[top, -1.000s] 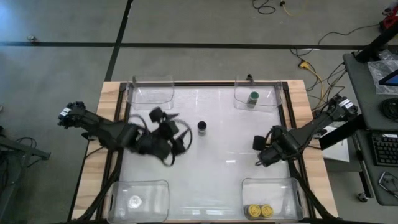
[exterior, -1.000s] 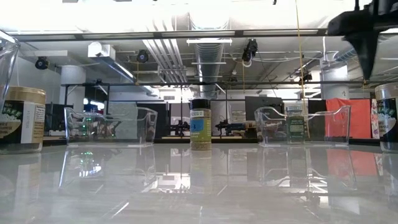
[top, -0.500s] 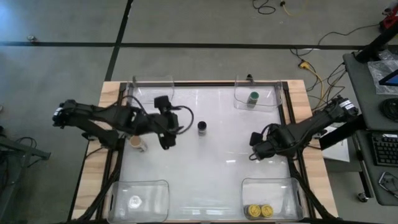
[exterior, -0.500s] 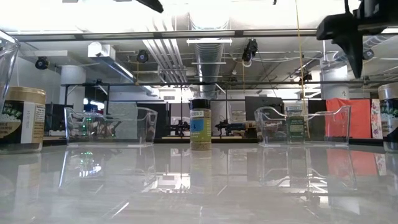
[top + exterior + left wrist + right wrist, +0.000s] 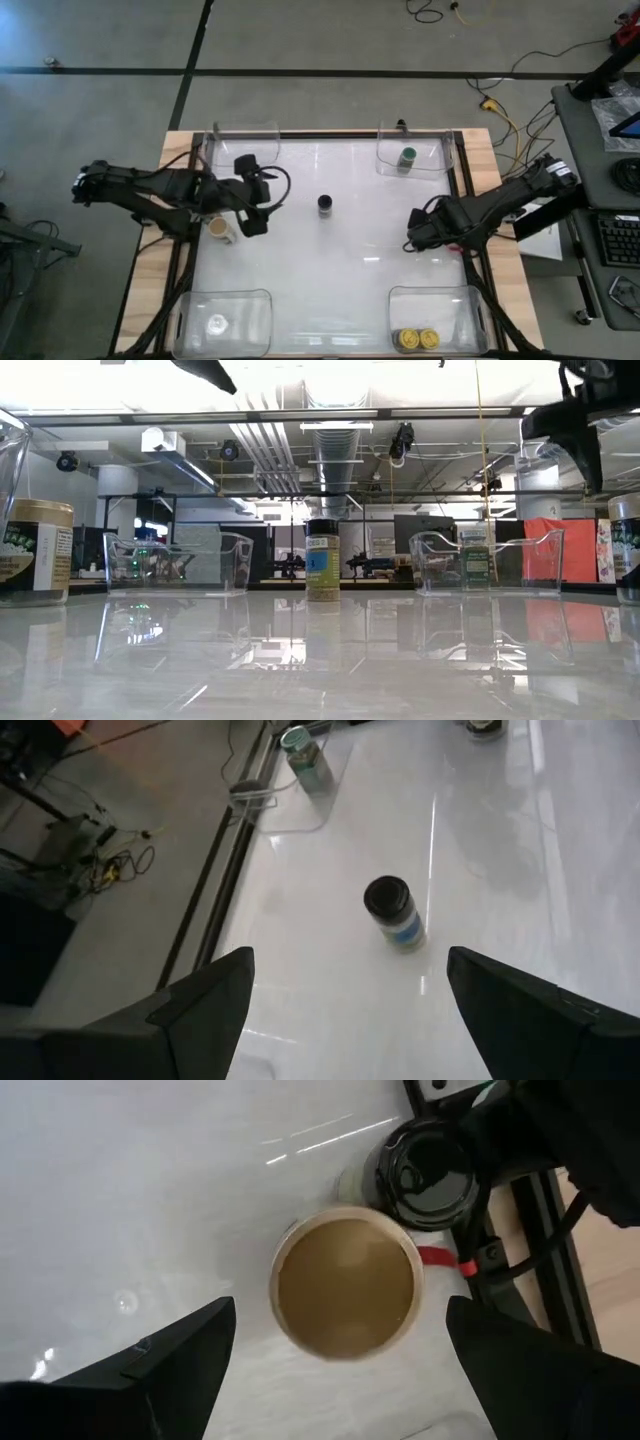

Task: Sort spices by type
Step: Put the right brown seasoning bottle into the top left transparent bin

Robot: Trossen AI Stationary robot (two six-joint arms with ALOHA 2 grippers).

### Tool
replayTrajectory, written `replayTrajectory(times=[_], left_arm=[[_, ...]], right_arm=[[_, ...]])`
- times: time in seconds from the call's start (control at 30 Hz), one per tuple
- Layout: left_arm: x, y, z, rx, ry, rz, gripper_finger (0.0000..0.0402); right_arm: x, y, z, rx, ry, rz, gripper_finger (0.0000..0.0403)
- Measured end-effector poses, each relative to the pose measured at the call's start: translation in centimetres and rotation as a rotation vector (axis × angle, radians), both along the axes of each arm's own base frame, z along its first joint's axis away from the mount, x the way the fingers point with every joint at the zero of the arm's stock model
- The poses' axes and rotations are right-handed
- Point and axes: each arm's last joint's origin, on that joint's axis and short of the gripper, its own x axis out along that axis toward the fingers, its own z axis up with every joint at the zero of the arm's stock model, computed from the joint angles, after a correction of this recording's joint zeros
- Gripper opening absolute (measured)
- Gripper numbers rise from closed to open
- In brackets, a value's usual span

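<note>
The white table (image 5: 330, 270) carries a clear tub at each corner: far left (image 5: 243, 148), far right (image 5: 430, 150), near left (image 5: 228, 318) and near right (image 5: 438, 305).

The left arm reaches in from the left, and the left gripper (image 5: 262, 202) hangs above the left-centre of the table. Its fingers (image 5: 205, 995) are spread wide with nothing between them. The right arm comes in from the right. The right gripper (image 5: 416, 236) is above the right side of the table, its fingers (image 5: 180, 1350) parted wide and empty.

The spices are small round jars, every one I can see standing upright, long axis vertical and lid up.

- A black-lidded jar (image 5: 325, 205) with a pale blue label stands alone mid-table, to the right of the left gripper.
- A tan-lidded jar (image 5: 218, 228) stands by the left edge, just near of the left arm.
- A green-lidded jar (image 5: 407, 157) sits in the far right tub.
- Two yellow-lidded jars (image 5: 405, 340) (image 5: 429, 340) sit touching side by side in the near right tub.
- A pale round lid (image 5: 217, 324) shows in the near left tub; I cannot tell its colour.
- In the right wrist view, a second tan-lidded jar (image 5: 345, 1283) stands directly under the spread fingers. A second black-lidded jar (image 5: 425, 1170) is just beside it, next to the table's dark edge rail (image 5: 520, 1270).
</note>
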Motion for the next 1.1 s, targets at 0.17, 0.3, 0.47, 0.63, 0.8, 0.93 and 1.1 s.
replayTrajectory(times=[0.17, 0.3, 0.47, 0.63, 0.8, 0.93, 1.1], left_arm=[[-1.2, 0.2, -0.7, -0.04, -0.035, 0.025, 0.0316], [-1.7, 0.3, -0.9, -0.057, -0.052, 0.036, 0.0316], [-2.0, 0.3, -1.1, -0.066, -0.055, 0.04, 0.0316], [-2.1, 0.3, -1.1, -0.071, -0.054, 0.034, 0.0316], [-2.1, 0.3, -1.2, -0.071, -0.052, 0.034, 0.0316], [-2.1, 0.3, -1.2, -0.071, -0.051, 0.034, 0.0316], [-2.1, 0.3, -1.2, -0.071, -0.051, 0.034, 0.0316]], right_arm=[[0.0, -0.5, -1.2, 0.013, -0.015, -0.028, 0.0354], [-0.2, -0.8, -2.6, 0.042, -0.014, -0.06, 0.0354], [-0.2, -1.2, -4.0, 0.05, -0.032, -0.087, 0.0339], [-0.2, -1.8, -4.7, 0.043, -0.027, -0.118, 0.0304], [-0.1, -2.1, -4.7, 0.037, -0.033, -0.122, 0.0274], [0.7, -2.2, -4.4, 0.018, -0.093, -0.068, 0.0274], [3.3, -2.3, -2.2, -0.07, -0.2, 0.033, 0.0273]])
